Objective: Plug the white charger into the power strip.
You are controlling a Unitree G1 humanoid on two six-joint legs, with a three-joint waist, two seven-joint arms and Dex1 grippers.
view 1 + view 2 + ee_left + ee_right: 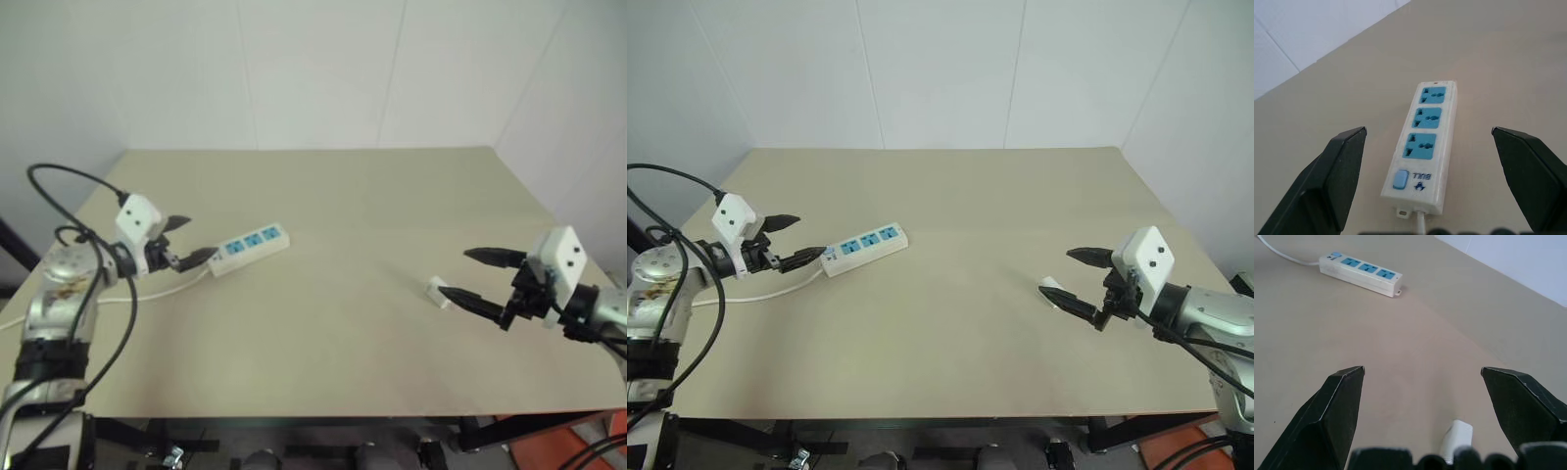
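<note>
The power strip [251,248] lies flat on the left part of the tan table, its three blue sockets facing up and its thin white cord running off to the left. My left gripper [186,241] hovers just off the strip's switch end, open, with the strip [1422,143] lined up between its fingers. The white charger [438,292] lies on the table at the right. My right gripper [474,275] is open well above the table, its lower finger only overlapping the charger [1455,439] in view, not touching it.
The tan table [333,206] stands against a white wall and reaches the right edge near my right arm. A black cable [69,186] loops up from my left arm. Bare tabletop lies between strip and charger.
</note>
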